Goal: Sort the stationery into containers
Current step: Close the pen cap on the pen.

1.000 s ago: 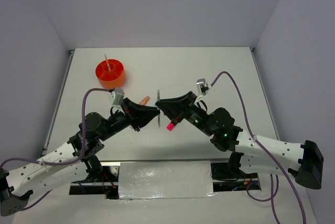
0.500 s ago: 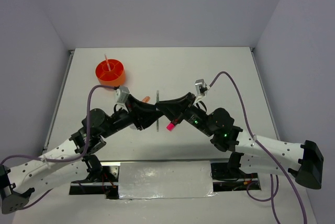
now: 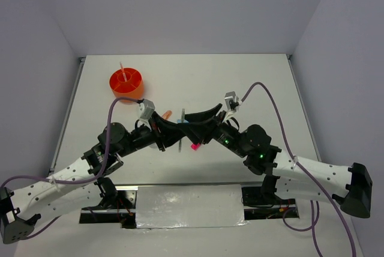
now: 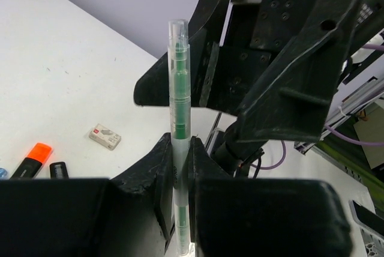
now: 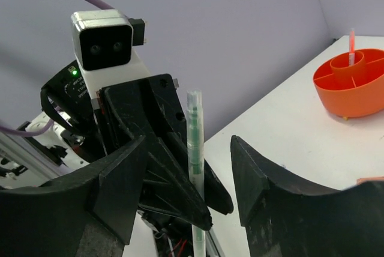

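Left pincer (image 4: 182, 149) clamped on green pen (image 4: 179, 83); my right pincer (image 5: 187, 161) apart. Handover step; next carry to organiser (image 3: 128, 93), ten o'clock.

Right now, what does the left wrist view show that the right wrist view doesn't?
Only left wrist: the beige eraser and an orange-capped highlighter lying flat. Only right wrist: the orange organiser, a thin pen standing in its centre well. Both: the upright green pen, the left gripper shut on it, the right gripper open around it.
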Robot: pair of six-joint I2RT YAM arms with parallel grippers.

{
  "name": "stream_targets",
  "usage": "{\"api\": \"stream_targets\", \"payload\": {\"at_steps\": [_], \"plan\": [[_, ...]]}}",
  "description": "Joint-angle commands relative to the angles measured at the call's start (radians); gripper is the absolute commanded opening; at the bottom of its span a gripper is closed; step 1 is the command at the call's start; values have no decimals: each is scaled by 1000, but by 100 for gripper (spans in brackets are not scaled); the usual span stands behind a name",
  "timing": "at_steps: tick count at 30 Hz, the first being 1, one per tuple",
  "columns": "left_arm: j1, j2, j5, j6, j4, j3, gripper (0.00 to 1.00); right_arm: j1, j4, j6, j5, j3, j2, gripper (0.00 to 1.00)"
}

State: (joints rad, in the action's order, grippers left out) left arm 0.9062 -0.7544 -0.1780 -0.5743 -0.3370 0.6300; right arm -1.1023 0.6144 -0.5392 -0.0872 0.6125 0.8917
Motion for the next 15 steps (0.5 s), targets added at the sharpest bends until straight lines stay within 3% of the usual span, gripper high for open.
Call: {"api": "stream_targets", "payload": {"at_steps": [1, 12, 15], "plan": [[3, 17, -38, 42, -11, 51, 0, -7, -62, 68, -9, 76, -36, 65], [3, 12, -97, 60, -11, 57, 0, 7, -212, 137, -31, 199, 4, 58], [3, 9, -109, 70, 3, 65, 0, 7, -205, 139, -36, 193, 3, 47]]}}
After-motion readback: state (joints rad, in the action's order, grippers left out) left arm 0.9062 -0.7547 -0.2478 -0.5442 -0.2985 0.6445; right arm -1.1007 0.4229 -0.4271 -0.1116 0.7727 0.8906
